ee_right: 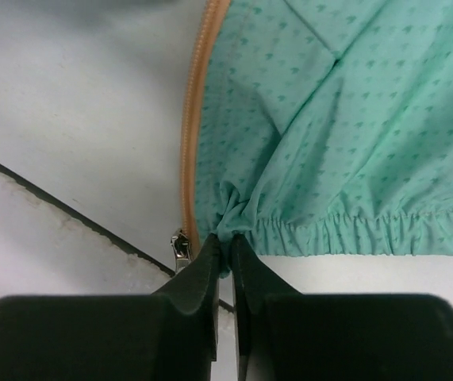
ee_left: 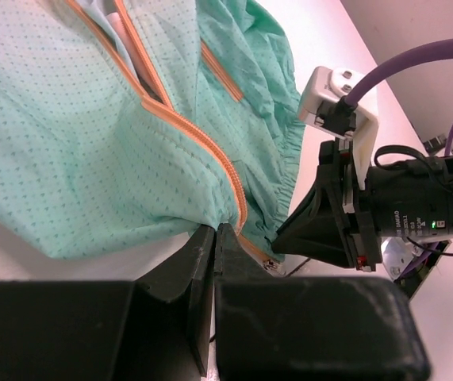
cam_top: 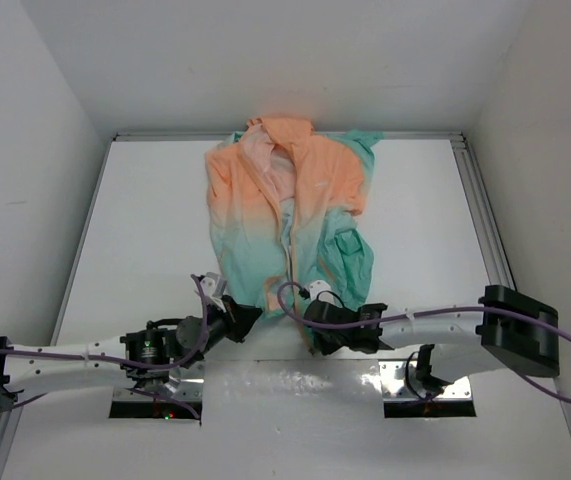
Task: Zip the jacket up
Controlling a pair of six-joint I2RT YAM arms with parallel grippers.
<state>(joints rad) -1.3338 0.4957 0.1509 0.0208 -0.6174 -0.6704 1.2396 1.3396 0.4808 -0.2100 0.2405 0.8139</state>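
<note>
The right gripper (ee_right: 228, 242) is pinching, its two fingers pressed nearly together on a bunched bit of the teal hem (ee_right: 353, 234), right beside the bottom of the orange zipper (ee_right: 194, 119). The small metal slider (ee_right: 180, 251) is sitting just to the side of those fingertips, outside the grip. The left gripper (ee_left: 215, 236) is doing much the same from the other side. It is closed down on the hem corner of the opposite front panel, where the zipper tape ends. The two grippers are working almost nose to nose.

The jacket (cam_top: 295, 200) is lying front-up on the white table (cam_top: 145, 220), with its hood against the middle of the far edge and its hem reaching toward the near edge between the arm bases. Higher up, the front is gaping and showing pink lining, so I'd say the zipping proper is not yet begun. I can't tell whether the two halves are joined at the bottom.

What is worrying me is that both grips are on thin, slippery-looking cloth, not on the slider. If either one is pulling, the fabric could slide out, or the whole jacket could drag toward the near edge, since nothing is pinning the far end. With the fingers so crowded, one reaching for the slider could knock the other. Loose folds beside the tape could get caught in the teeth, and the purple cable (ee_left: 416, 59) is hanging close enough to snag.
</note>
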